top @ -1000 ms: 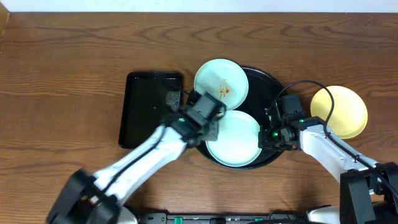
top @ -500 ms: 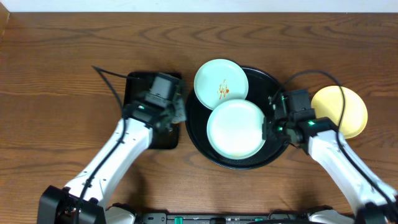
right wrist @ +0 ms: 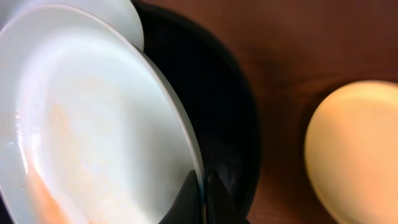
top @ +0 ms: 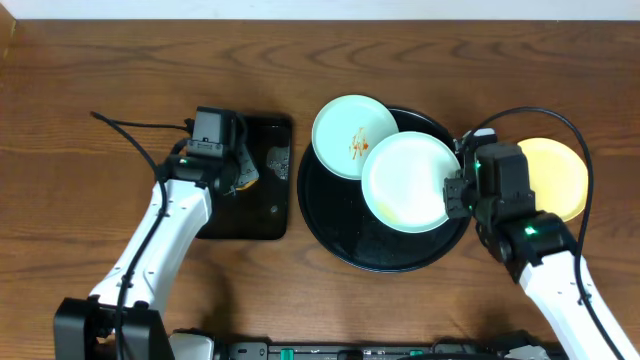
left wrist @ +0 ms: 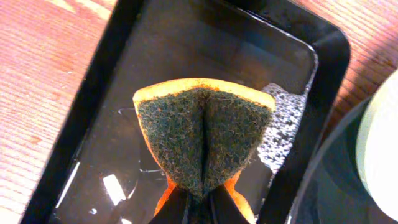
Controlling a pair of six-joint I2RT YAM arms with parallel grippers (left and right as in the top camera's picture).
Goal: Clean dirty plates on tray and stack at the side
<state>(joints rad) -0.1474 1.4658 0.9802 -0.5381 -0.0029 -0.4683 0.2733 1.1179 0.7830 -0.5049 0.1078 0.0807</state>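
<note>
Left tool (left wrist: 199, 200) clamped on orange sponge (left wrist: 202, 140) over rectangular tray (left wrist: 93, 81), right tool (right wrist: 202, 190) pinching mint plate (right wrist: 93, 124) at its right rim above round black tray (top: 345, 240), yellow plate (top: 565, 170) near on tabletop (top: 100, 80)

A dark brown wooden table (top: 100, 80) with wavy grain fills the view.

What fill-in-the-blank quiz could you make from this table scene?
The left jaws pinch a folded ____ over the rectangular tray.
The ____ jaws grip the rim of a mint plate over the round tray.
The third plate, on the wood beside that tray, is ____.
Missing: sponge; right; yellow.
</note>
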